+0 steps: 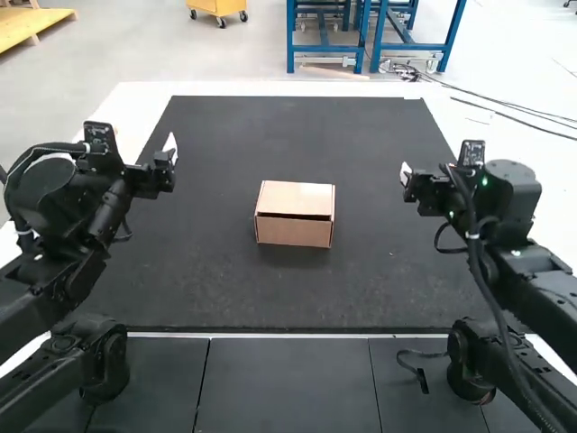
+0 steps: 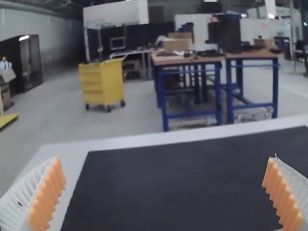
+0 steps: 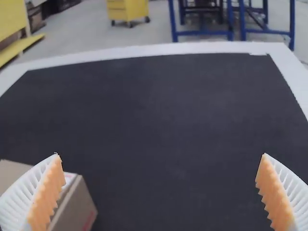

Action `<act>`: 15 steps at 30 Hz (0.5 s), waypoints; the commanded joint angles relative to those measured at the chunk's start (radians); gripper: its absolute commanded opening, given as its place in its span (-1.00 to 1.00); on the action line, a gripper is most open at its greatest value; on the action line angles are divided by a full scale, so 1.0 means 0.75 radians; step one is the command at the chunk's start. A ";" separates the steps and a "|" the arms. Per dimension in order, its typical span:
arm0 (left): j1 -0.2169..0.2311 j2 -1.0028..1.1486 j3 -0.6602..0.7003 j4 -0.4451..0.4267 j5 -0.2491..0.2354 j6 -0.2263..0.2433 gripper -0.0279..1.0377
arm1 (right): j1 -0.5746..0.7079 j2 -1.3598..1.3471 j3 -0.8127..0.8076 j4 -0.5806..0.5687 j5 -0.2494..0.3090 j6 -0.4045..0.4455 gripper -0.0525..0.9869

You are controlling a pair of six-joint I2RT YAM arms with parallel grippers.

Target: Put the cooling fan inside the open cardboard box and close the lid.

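The cardboard box (image 1: 295, 214) sits with its lid down in the middle of the black mat (image 1: 379, 271), the fan presumably inside, so the left gripper (image 2: 164, 202) and right gripper (image 3: 161, 192) hover off to either side, fingers spread wide, holding nothing.

No text, number or sign can be read anywhere in the views. A small reddish printed mark is seen on the side of the cardboard box (image 3: 72, 204) in the right wrist view, but it is too blurred to be made out.
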 commanded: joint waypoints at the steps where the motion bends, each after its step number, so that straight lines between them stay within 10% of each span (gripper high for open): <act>1: 0.002 -0.065 -0.056 0.007 0.055 0.032 0.87 | -0.061 -0.050 -0.075 0.090 -0.020 -0.019 0.85; 15: 0.019 -0.470 -0.291 -0.056 0.173 0.038 0.87 | -0.254 -0.165 -0.402 0.325 -0.139 -0.066 0.85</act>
